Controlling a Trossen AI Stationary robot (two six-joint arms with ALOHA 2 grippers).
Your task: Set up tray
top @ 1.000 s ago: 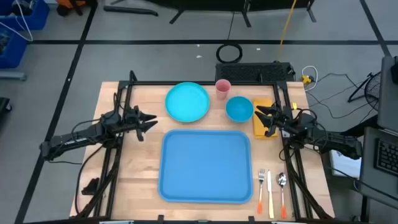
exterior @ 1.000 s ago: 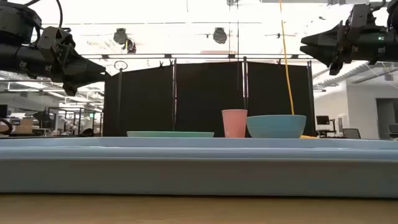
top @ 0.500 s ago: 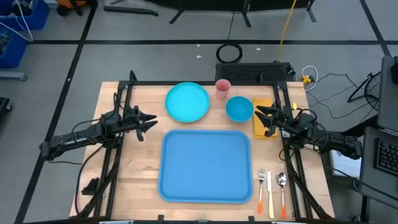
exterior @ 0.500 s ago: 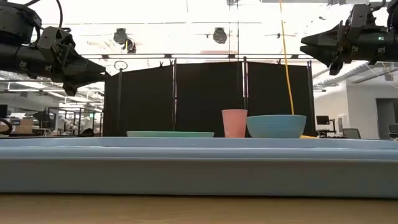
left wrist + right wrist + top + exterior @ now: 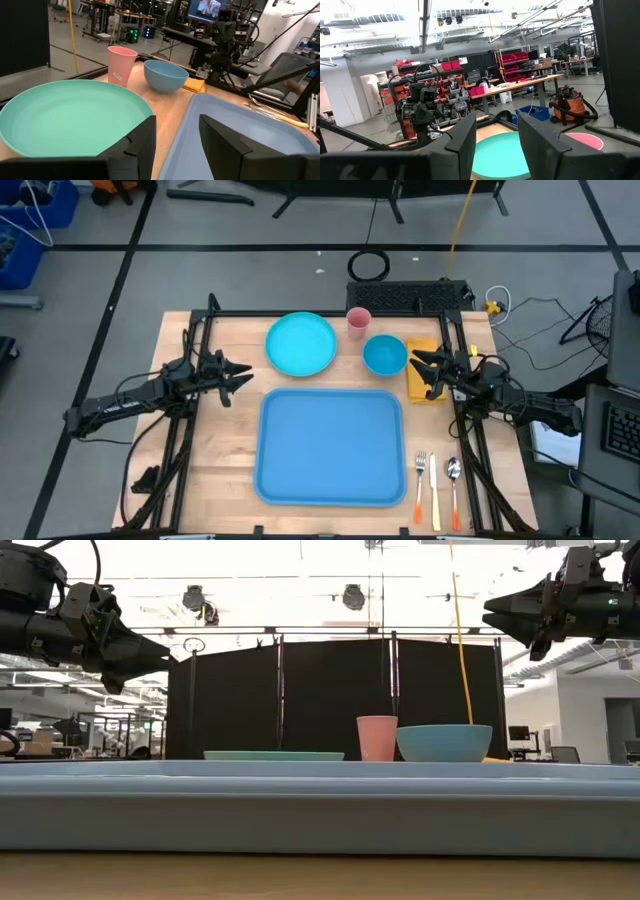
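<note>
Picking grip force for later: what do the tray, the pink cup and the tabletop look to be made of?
The tray looks like moulded plastic: uniform blue, rounded corners, smooth matte surface. The pink cup is probably plastic too: thin opaque wall, even colour. The tabletop looks like light wood, with visible plank strips.

Left claw (image 5: pixel 243 373) and right claw (image 5: pixel 417 363) hover raised at opposite sides, pointing inward, fingers parted, holding nothing

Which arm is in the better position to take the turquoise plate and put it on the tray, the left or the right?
Probably the left. The left gripper, open, hangs just beside the turquoise plate and the tray. The right gripper is above the yellow napkin, with the blue bowl between it and the plate.
</note>
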